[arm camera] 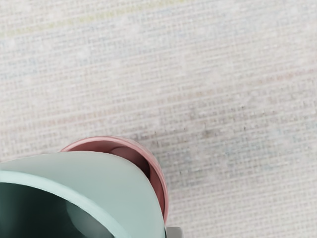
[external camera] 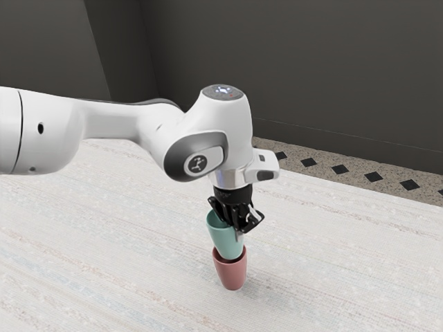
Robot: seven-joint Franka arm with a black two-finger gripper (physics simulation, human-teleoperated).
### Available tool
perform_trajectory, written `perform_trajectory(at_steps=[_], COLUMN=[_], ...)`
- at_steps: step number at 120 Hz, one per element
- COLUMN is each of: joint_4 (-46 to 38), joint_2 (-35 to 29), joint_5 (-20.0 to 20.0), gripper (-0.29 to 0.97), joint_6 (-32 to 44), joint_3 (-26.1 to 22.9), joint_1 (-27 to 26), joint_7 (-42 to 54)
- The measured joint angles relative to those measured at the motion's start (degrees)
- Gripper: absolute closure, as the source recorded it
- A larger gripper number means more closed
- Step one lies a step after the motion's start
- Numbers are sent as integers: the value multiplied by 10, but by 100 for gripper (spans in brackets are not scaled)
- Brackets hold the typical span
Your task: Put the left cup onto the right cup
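A teal cup (external camera: 223, 238) sits upright with its base inside a red cup (external camera: 230, 270) that stands on the woven table top. My black gripper (external camera: 239, 220) is at the teal cup's rim, its fingers closed on the rim's wall on the exterior view's right side. In the wrist view the teal cup (arm camera: 84, 191) is large and just under the hand, and the red cup's rim (arm camera: 148, 158) curves out from behind it.
The pale woven table top (external camera: 104, 235) spreads around the cups on all sides. Beyond its far edge lies a speckled floor with dark diamond tiles (external camera: 339, 169) and a dark wall.
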Motion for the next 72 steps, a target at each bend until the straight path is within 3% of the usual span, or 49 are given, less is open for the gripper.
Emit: perform_trajectory(at_steps=[72], joint_4=[-1], joint_2=[5], joint_5=[0], gripper=[76], joint_6=[1], joint_3=[0], joint_1=[0], joint_7=[-9])
